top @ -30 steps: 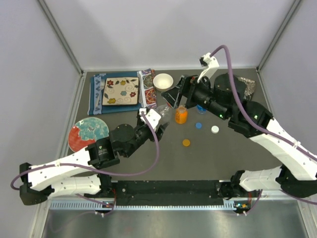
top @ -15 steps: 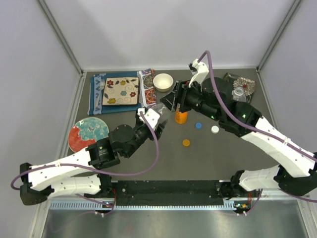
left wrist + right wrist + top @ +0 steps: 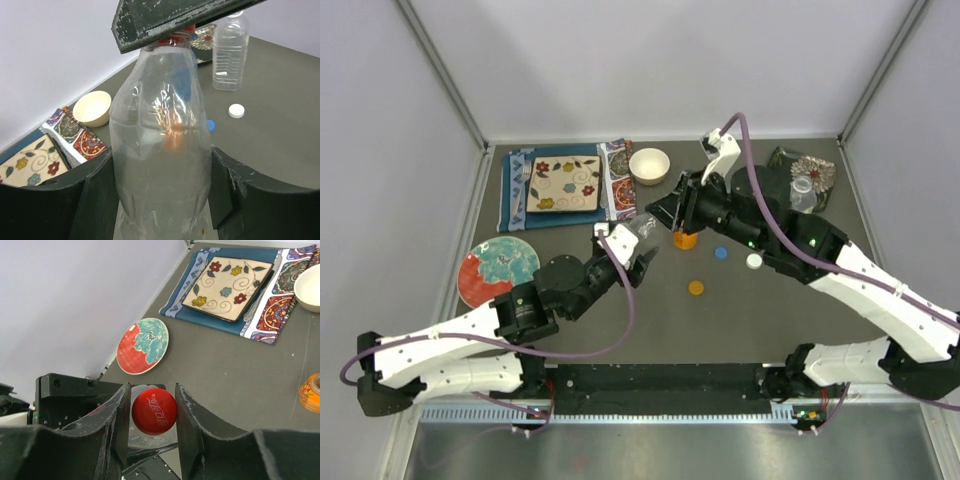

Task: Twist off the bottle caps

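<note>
At the far left, a red and teal plate [image 3: 497,270], a flowered tile [image 3: 563,183] on a blue cloth and a white bowl [image 3: 649,165] are sitting on the desk [image 3: 620,320], apart from the work and taking no part in it.

Near the middle, the left jaws are gripping the lower body of a clear bottle [image 3: 160,145]. They are pressing in on both sides and holding it tilted, with its neck pointing toward the other arm. That grip is most likely serving as an anchor, so the bottle is not spinning when the top is turned.

The right jaws are coming in from above and sitting narrow around the red cap [image 3: 154,411]. As far as the wrist view shows, a pad is lying against each side of it. The cap is on the bottle's neck and not yet off, so the grip looks set for twisting.

Just right of the held bottle, the short orange bottle [image 3: 686,238] is standing on the desk with its mouth open. Its orange cap [image 3: 696,288] is lying loose nearer the arms. The blue cap [image 3: 721,253] and the white cap [image 3: 754,261] are resting beside it, each clear of the others.

At the far right rear, a ribbed clear bottle [image 3: 803,192] is standing uncapped. By the look of things, three caps are done and the red one is the last
</note>
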Robot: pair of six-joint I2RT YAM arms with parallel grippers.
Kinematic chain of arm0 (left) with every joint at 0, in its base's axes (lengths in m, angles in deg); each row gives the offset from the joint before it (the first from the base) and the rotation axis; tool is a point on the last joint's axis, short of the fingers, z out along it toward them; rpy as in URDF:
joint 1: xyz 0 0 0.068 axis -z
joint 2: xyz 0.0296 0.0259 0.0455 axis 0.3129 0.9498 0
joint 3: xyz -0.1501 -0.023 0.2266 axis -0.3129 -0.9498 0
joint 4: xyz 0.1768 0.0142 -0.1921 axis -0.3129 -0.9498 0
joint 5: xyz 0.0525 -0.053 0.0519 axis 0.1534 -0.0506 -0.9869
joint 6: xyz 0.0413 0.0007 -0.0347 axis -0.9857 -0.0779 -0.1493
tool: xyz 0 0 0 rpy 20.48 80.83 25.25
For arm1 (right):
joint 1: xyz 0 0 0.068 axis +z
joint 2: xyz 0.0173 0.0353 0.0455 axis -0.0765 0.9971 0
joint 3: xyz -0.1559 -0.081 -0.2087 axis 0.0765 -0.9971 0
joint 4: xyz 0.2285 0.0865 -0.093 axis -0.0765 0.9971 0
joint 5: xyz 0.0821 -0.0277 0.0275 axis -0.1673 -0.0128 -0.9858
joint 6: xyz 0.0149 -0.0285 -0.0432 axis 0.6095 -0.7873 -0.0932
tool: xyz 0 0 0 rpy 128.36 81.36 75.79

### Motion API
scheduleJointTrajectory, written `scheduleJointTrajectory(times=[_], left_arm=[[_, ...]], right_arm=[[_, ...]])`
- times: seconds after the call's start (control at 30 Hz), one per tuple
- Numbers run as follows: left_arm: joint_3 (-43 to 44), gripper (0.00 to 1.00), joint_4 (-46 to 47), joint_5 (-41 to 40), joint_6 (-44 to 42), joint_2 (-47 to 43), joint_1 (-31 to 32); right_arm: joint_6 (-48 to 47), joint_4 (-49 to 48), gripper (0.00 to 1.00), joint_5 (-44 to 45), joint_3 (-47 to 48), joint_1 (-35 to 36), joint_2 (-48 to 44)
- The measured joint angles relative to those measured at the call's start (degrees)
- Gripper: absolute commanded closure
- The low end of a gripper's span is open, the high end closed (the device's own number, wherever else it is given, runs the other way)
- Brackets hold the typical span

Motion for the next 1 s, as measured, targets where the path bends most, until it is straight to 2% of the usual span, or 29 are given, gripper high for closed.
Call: scheduleJointTrajectory(times=[0.07,0.2,0.5,0.63,0.73,0.83,1.0], left_arm=[[-0.7,0.71,0.0,2.3,0.4,-1.0,-0.1],[-0.9,0.71,-0.5,9.9,2.4,-3.1,-0.8],[2.5,0.72,-1.6,33.0,9.2,-5.4,-3.3],[3.7,0.71,-2.4,45.2,13.6,-5.3,-6.6],[3.8,0.70,-1.0,57.4,18.7,-4.5,-11.6],[3.6,0.69,1.0,66.3,23.6,-3.7,-15.1],[3.0,0.69,5.6,77.1,31.2,-1.5,-17.5]], right_arm=[[-0.7,-0.8,1.00,-0.9,-1.5,0.1,-1.2],[-4.5,-2.8,1.00,-5.5,-3.6,0.2,-4.4],[-15.0,-6.1,1.00,-23.7,-3.9,0.5,-10.0],[-20.0,-7.4,1.00,-32.5,-5.0,0.5,-12.0],[-23.8,-7.3,1.00,-38.3,-5.0,0.3,-12.3],[-26.6,-7.3,1.00,-42.3,-5.0,0.1,-12.3],[-31.3,-6.1,1.00,-49.4,-4.7,-0.1,-12.3]])
